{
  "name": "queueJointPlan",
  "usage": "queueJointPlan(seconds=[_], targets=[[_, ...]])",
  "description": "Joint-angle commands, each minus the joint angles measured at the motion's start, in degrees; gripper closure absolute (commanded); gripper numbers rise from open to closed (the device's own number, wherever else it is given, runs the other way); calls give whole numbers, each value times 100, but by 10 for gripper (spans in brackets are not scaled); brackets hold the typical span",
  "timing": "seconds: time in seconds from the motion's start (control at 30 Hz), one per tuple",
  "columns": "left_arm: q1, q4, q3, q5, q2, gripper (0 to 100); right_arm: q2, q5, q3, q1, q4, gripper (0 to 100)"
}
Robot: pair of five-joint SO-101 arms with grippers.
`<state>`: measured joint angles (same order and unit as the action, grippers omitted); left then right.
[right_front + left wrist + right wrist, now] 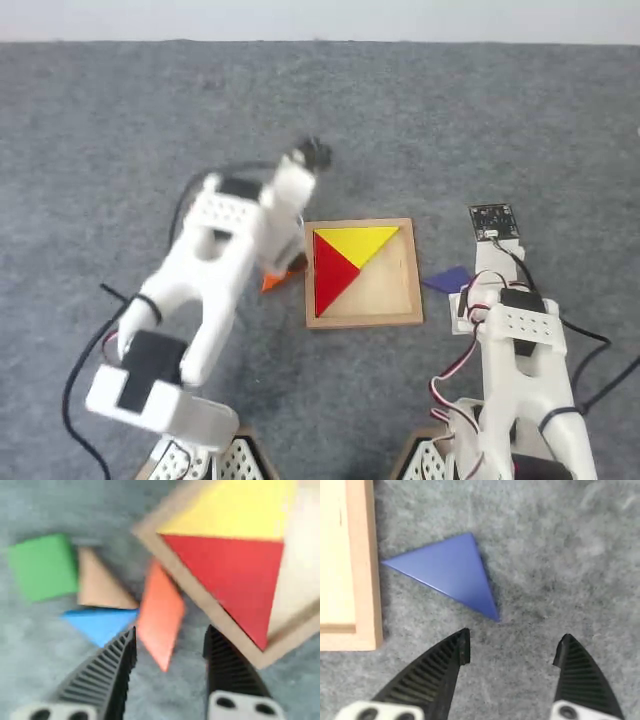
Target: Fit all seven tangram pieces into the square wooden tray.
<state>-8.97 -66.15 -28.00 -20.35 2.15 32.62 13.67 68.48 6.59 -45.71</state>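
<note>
the wooden tray [362, 319] sits in the middle of the table [120, 120]. a yellow triangle [355, 241] and a red triangle [332, 272] are already in it. the other pieces are out on the table.

the piece to watch is the orange parallelogram [160, 615]. it lies flat at 9 o'clock from the tray, just beside the tray's outer edge. i cannot tell if it touches the wood. the left gripper [170, 652] hangs low over it, part open and holding nothing. the near tip of the orange piece pokes in between the two fingers. its long way runs almost straight out from the gripper, so i think the fingers would close across its thin way. one finger has little room, because the tray edge is right there.

the left arm [215, 270] comes from 7 o'clock on the table and leans up to the tray's 9 o'clock side, wrist tipped down. it is the nearer arm for this piece.

a green square [44, 567], a tan triangle [100, 582] and a light blue triangle [100, 622] lie close together, past the orange piece and farther from the tray.

the right arm [520, 340] is at 4 o'clock. the right gripper [515, 645] is open and empty too. a dark blue triangle [447, 572] lies in front of it, at 3 o'clock from the tray.
</note>
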Motion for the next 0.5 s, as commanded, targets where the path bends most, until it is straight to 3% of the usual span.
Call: queueJointPlan(seconds=[0.0,0.47], targets=[[-97,870,-866,-132,-422,790,-13,0,-35,31,92,723],[264,756,163,-325,976,793,-13,0,-35,31,92,723]])
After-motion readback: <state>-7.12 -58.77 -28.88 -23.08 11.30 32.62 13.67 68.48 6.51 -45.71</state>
